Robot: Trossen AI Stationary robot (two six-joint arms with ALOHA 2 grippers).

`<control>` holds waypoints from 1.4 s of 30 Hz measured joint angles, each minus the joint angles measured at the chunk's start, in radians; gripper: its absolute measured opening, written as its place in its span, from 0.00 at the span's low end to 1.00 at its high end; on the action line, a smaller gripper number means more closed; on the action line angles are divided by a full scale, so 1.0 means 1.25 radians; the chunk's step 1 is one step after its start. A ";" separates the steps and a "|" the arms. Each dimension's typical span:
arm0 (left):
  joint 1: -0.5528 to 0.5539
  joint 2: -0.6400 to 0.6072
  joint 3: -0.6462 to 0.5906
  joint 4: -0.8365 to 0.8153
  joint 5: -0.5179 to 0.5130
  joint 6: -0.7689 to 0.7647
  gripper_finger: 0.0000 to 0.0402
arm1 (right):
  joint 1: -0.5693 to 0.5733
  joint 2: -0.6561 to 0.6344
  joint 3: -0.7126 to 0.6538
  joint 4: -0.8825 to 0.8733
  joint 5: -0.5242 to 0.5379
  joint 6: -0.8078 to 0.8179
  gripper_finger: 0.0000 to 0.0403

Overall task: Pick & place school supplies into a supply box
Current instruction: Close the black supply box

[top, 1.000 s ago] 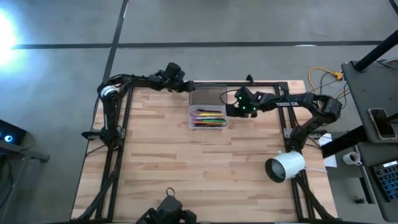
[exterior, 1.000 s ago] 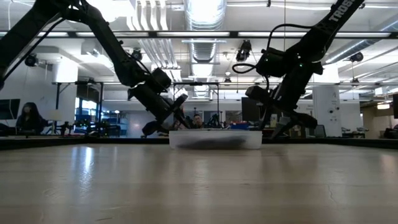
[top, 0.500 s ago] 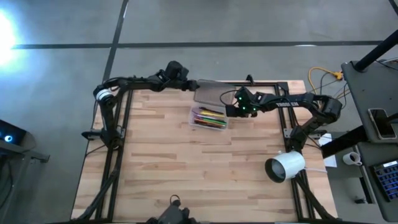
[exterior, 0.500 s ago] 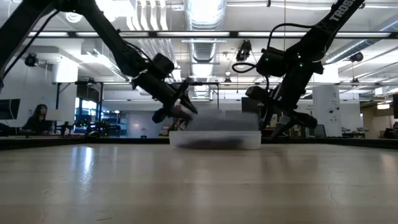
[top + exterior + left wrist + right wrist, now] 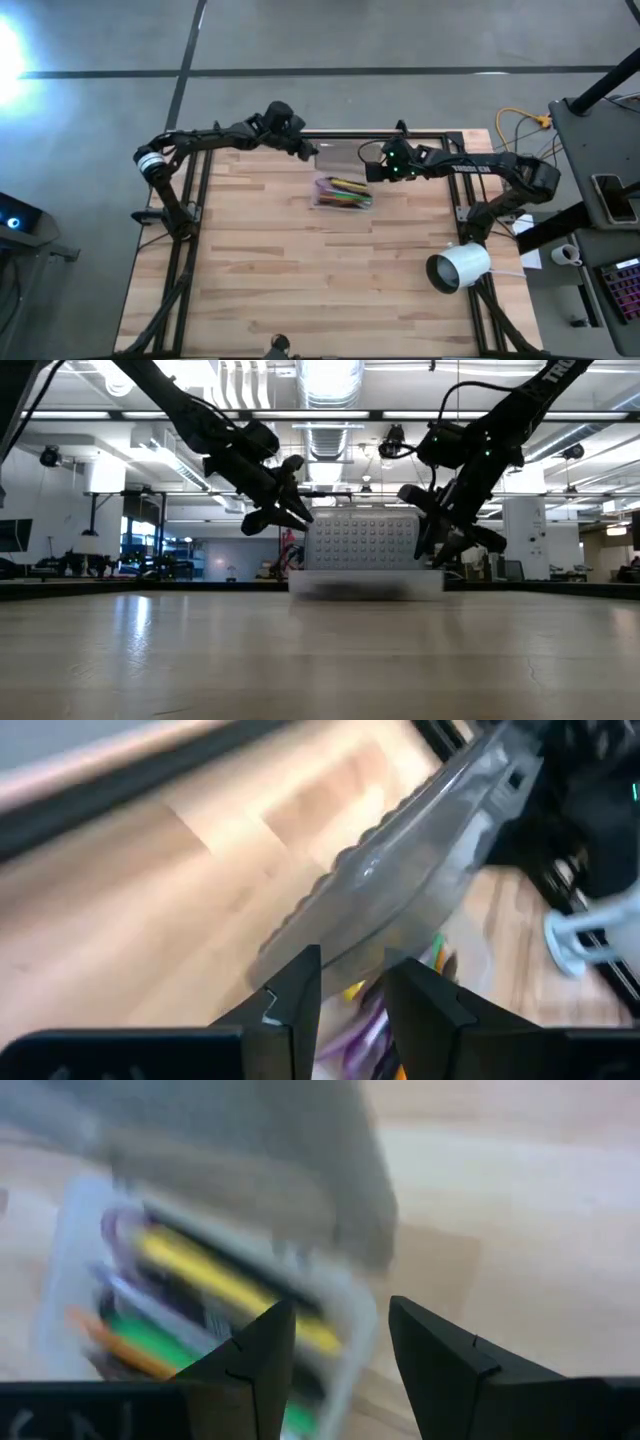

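The clear supply box (image 5: 343,196) lies on the table's far middle, with coloured pens and markers (image 5: 346,189) in it. Its grey studded lid (image 5: 362,540) stands upright on its hinge along the box's far side. My left gripper (image 5: 312,150) is at the lid's left end, with a narrow gap between its fingers. My right gripper (image 5: 372,172) is open at the box's right end. In the right wrist view one finger (image 5: 262,1342) shows over the pens (image 5: 210,1280) and the other (image 5: 430,1342) outside the wall. My left gripper (image 5: 352,975) has the lid's left end edge (image 5: 300,935) at its two fingertips, coming slanting down from the table's far left. The lid stands raised on its hinge, with the box on the table. My right gripper: I cannot tell whether it touches the box's wall.
A white cylinder (image 5: 460,268) lies on its side at the table's right edge, toward the near side. Bare wood (image 5: 300,280) spreads across the near half. A black frame rail (image 5: 350,132) runs along the far edge just behind the lid.
My left gripper has risen at the lid's left end. The lid has swung from lying flat behind the box up to upright. The box has slid a little toward the table's right edge and turned slightly.
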 joint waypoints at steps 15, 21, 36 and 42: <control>-0.095 0.000 -0.065 0.111 -0.009 0.035 0.23 | 0.016 -0.149 -0.002 -0.023 0.206 -0.018 0.39; -0.103 0.000 -0.064 0.151 -0.014 0.036 0.23 | 0.018 -0.233 0.000 -0.049 0.226 -0.056 0.39; -0.144 0.000 -0.064 0.175 -0.020 0.076 0.23 | 0.019 -0.463 0.007 -0.287 0.094 0.023 0.38; -0.114 0.020 -0.079 0.120 -0.083 0.037 0.23 | 0.019 -0.452 0.004 -0.435 0.085 0.088 0.38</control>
